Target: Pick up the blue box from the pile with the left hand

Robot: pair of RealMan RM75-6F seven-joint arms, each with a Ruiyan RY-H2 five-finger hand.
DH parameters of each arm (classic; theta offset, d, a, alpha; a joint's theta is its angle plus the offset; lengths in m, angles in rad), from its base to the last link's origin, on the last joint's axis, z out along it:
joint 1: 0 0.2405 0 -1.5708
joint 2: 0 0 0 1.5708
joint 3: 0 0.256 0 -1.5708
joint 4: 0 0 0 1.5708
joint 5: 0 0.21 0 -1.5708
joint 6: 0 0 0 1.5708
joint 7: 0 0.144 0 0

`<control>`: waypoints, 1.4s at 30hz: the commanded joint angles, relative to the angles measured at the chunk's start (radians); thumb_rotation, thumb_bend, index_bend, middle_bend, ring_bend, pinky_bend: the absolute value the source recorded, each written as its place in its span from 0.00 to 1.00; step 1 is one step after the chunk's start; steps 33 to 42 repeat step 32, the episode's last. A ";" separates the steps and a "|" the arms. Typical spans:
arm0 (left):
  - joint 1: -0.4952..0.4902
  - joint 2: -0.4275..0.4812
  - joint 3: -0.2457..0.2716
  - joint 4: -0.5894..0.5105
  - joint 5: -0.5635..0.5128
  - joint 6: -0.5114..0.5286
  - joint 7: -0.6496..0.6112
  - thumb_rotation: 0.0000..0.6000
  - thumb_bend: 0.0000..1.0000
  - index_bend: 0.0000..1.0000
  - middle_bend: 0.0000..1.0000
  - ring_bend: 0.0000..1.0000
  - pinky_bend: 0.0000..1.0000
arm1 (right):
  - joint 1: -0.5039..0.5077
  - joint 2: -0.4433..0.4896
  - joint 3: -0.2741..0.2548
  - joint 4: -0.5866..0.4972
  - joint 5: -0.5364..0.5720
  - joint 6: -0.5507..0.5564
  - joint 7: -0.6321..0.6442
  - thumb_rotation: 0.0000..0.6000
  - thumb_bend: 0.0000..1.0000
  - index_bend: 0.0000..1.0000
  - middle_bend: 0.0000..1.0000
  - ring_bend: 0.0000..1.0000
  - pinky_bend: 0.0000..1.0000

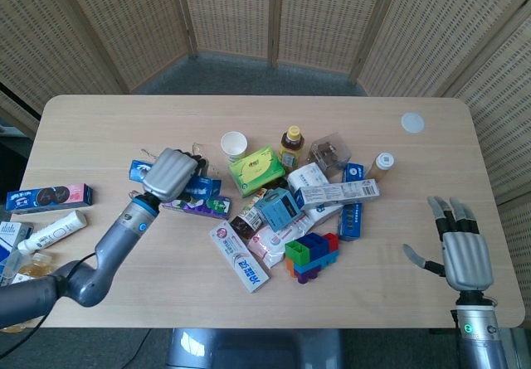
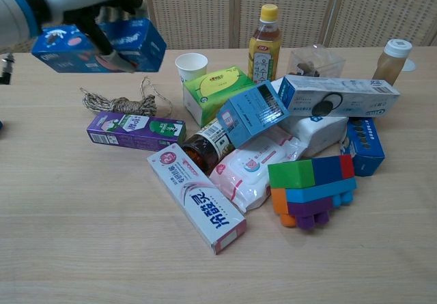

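The robot's left hand [image 2: 82, 3] holds the blue box [image 2: 102, 44] aloft above the table [image 1: 99, 120], to the left of the pile, its fingers wrapped over the top of the box and down its front face so the long carton hangs level and clear of everything beneath. Directly below and slightly right of the box lie a coil of twine [image 2: 119, 103] and a purple carton [image 2: 135, 129], both flat on the wood and out of contact with the load. Judging by that clearance, the pick looks essentially done; the grip spans the middle of the box, which should keep it from tipping. The right hand [image 1: 460, 249] rests idle far to the right of the pile, fingers spread and holding nothing. In the pile itself, a tilted light-blue box [image 2: 251, 115] leans on a white wipes pack [image 2: 256, 167], just right of a green tissue box [image 2: 217, 91], beside a white paper cup [image 2: 190, 66].
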 commanded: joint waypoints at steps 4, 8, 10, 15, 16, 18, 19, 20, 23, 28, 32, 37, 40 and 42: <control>0.110 0.215 0.002 -0.248 0.000 0.121 0.027 1.00 0.14 0.68 0.79 0.75 0.64 | 0.020 -0.030 0.003 0.026 -0.002 -0.024 0.009 0.00 0.19 0.00 0.12 0.00 0.00; 0.157 0.295 0.012 -0.332 0.012 0.160 0.006 1.00 0.14 0.68 0.79 0.75 0.64 | 0.034 -0.045 0.005 0.042 -0.009 -0.035 -0.001 0.00 0.19 0.00 0.12 0.00 0.00; 0.177 0.330 0.020 -0.359 0.021 0.174 0.006 1.00 0.14 0.68 0.79 0.75 0.64 | 0.040 -0.053 0.006 0.052 -0.016 -0.034 -0.014 0.00 0.19 0.00 0.12 0.00 0.00; 0.215 0.370 0.030 -0.395 0.041 0.208 -0.016 1.00 0.14 0.68 0.79 0.75 0.64 | 0.044 -0.060 0.002 0.054 -0.024 -0.033 -0.012 0.00 0.19 0.00 0.12 0.00 0.00; 0.221 0.374 0.031 -0.400 0.044 0.213 -0.022 1.00 0.14 0.68 0.79 0.75 0.64 | 0.043 -0.059 0.001 0.051 -0.028 -0.030 -0.010 0.00 0.19 0.00 0.12 0.00 0.00; 0.228 0.378 0.031 -0.409 0.049 0.221 -0.025 1.00 0.13 0.68 0.79 0.75 0.64 | 0.039 -0.054 -0.001 0.048 -0.038 -0.019 -0.006 0.00 0.19 0.00 0.12 0.00 0.00; 0.231 0.380 0.030 -0.416 0.053 0.226 -0.024 1.00 0.13 0.68 0.79 0.75 0.64 | 0.035 -0.050 -0.003 0.046 -0.043 -0.012 -0.002 0.00 0.19 0.00 0.12 0.00 0.00; 0.232 0.383 0.028 -0.423 0.055 0.230 -0.022 1.00 0.13 0.68 0.79 0.75 0.64 | 0.032 -0.047 -0.005 0.044 -0.045 -0.008 0.001 0.00 0.19 0.00 0.12 0.00 0.00; 0.234 0.396 0.021 -0.446 0.060 0.237 -0.011 1.00 0.14 0.68 0.79 0.75 0.64 | 0.020 -0.038 -0.012 0.041 -0.050 0.007 0.010 0.00 0.19 0.00 0.12 0.00 0.00; 0.234 0.405 0.011 -0.474 0.056 0.242 0.006 1.00 0.13 0.68 0.79 0.75 0.64 | -0.002 -0.034 -0.025 0.045 -0.061 0.033 0.032 0.00 0.19 0.00 0.12 0.00 0.00; 0.231 0.401 0.009 -0.480 0.055 0.238 0.013 1.00 0.14 0.68 0.79 0.75 0.64 | -0.010 -0.032 -0.029 0.046 -0.066 0.041 0.039 0.00 0.19 0.00 0.12 0.00 0.00; 0.231 0.401 0.009 -0.480 0.055 0.238 0.013 1.00 0.14 0.68 0.79 0.75 0.64 | -0.010 -0.032 -0.029 0.046 -0.066 0.041 0.039 0.00 0.19 0.00 0.12 0.00 0.00; 0.231 0.401 0.009 -0.480 0.055 0.238 0.013 1.00 0.14 0.68 0.79 0.75 0.64 | -0.010 -0.032 -0.029 0.046 -0.066 0.041 0.039 0.00 0.19 0.00 0.12 0.00 0.00; 0.231 0.401 0.009 -0.480 0.055 0.238 0.013 1.00 0.14 0.68 0.79 0.75 0.64 | -0.010 -0.032 -0.029 0.046 -0.066 0.041 0.039 0.00 0.19 0.00 0.12 0.00 0.00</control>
